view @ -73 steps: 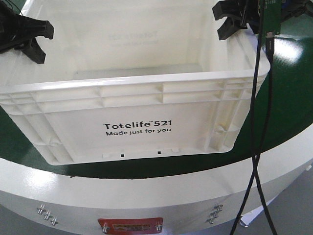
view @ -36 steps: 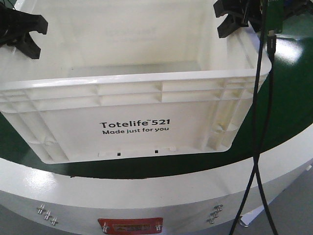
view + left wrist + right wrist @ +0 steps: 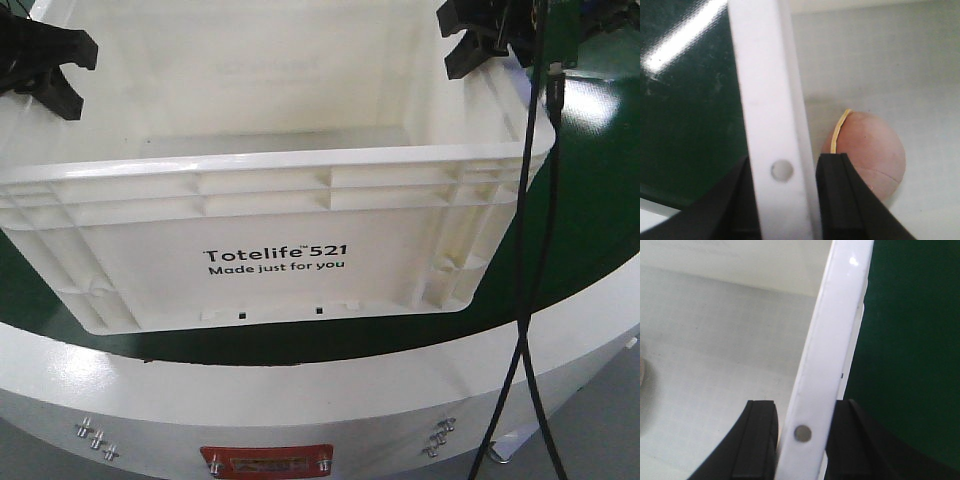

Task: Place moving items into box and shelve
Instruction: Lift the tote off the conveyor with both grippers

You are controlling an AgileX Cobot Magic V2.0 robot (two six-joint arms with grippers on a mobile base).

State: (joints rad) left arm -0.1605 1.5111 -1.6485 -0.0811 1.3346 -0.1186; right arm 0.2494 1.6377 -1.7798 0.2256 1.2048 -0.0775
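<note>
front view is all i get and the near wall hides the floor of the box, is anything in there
observer: yes. The left wrist view shows a pinkish ball with a yellow stripe on the floor of the box, close to its left wall.
operator: is the left gripper really on the rim
observer: the left gripper has one finger outside and one inside the left rim, and it looks closed on it.
operator: and the right one
observer: the same. The right gripper straddles the right rim, just above a small round hole in the rim.
</note>
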